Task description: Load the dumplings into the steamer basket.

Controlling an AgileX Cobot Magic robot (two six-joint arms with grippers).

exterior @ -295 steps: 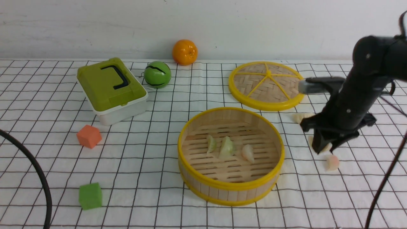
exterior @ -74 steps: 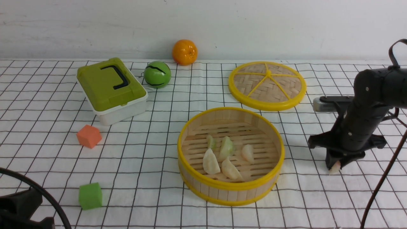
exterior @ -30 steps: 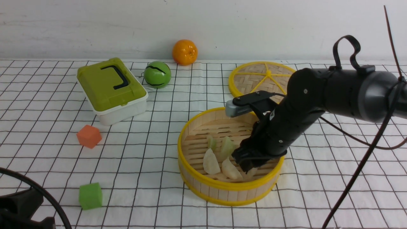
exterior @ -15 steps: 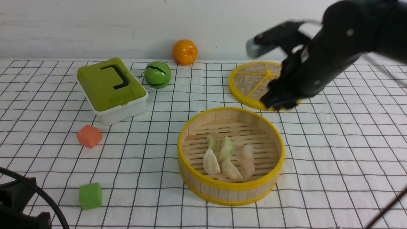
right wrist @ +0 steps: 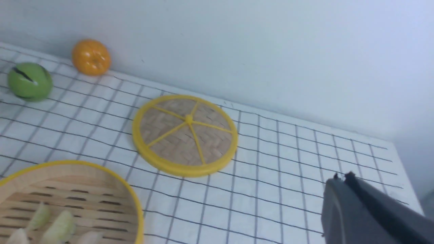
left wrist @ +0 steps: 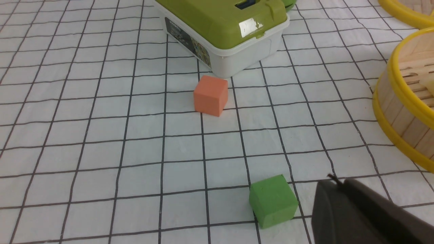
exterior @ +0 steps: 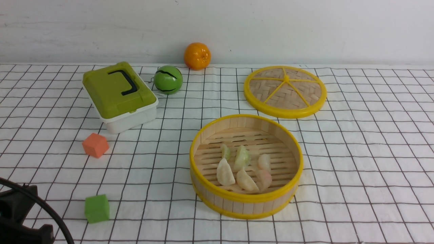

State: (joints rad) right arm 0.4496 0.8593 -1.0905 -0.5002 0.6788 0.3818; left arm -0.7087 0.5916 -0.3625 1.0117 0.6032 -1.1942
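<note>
The steamer basket [exterior: 244, 199] stands right of the table's middle, its yellow rim also showing in the left wrist view [left wrist: 400, 101] and the right wrist view [right wrist: 112, 171]. Several dumplings [exterior: 246, 180] lie grouped on its slatted floor, whitish with green or pink tints; some show in the right wrist view [right wrist: 61, 228]. My left gripper [left wrist: 335, 181] is shut and empty, well above the cloth beside the green cube [left wrist: 273, 200]. My right gripper [right wrist: 342, 177] is shut and empty, raised above the table's near right side and out of the front view.
The woven lid [exterior: 285, 91] lies flat behind the basket. A green-lidded box [exterior: 118, 95], a green ball [exterior: 168, 79] and an orange [exterior: 197, 56] stand at the back left. An orange cube [exterior: 95, 145] and the green cube [exterior: 97, 208] sit front left.
My right arm has left a pinkish dumpling in the basket, risen up and back, and gone out of the front view; its jaws have closed. The left arm has moved a little sideways and down, into the front view's lower left corner.
</note>
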